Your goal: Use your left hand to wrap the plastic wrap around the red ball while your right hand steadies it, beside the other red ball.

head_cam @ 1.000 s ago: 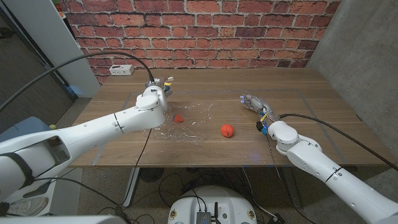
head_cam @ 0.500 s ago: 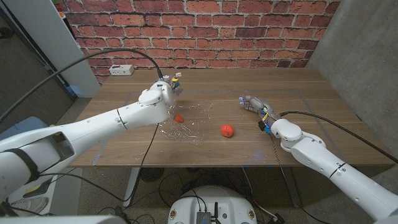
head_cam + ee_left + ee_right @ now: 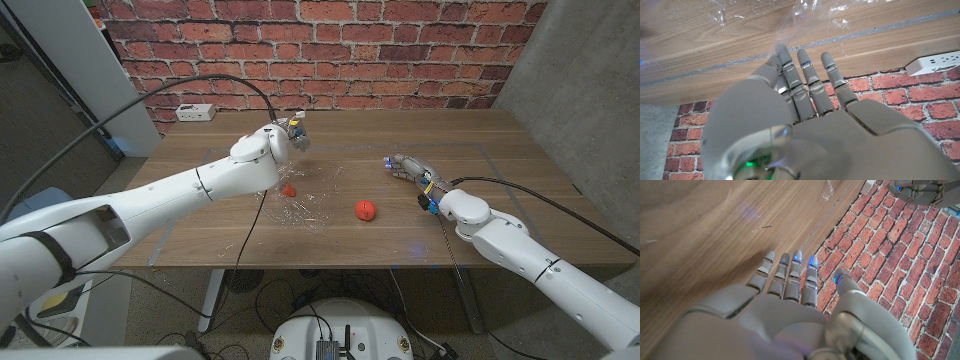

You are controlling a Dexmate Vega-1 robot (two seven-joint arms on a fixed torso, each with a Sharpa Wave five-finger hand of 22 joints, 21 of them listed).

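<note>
Standing at the far left edge of the wooden table point(image 3: 400, 235), a white power strip point(image 3: 196, 112) lies against the red brick wall point(image 3: 330, 50), with a black cable point(image 3: 150, 95) arching over the left arm toward its wrist. A second black cable point(image 3: 530, 205) trails from the right arm. The plastic wrap point(image 3: 305, 195) is spread crumpled on the table's middle, and one red ball point(image 3: 289, 189) sits on it, just right of the left forearm. The other red ball point(image 3: 366, 210) rests just beside the wrap's right edge, on bare wood.

The left hand point(image 3: 292, 131) is raised above the far side of the wrap, well clear of the ball. In the left wrist view its fingers point(image 3: 807, 82) are straight and close together, pointing at the table, with a wisp of wrap at one fingertip — whether it is pinched I cannot tell.

The right hand point(image 3: 412, 170) lies low over the table, well apart from both balls — to the right of them — fingers point(image 3: 790, 272) extended side by side and holding nothing.
</note>
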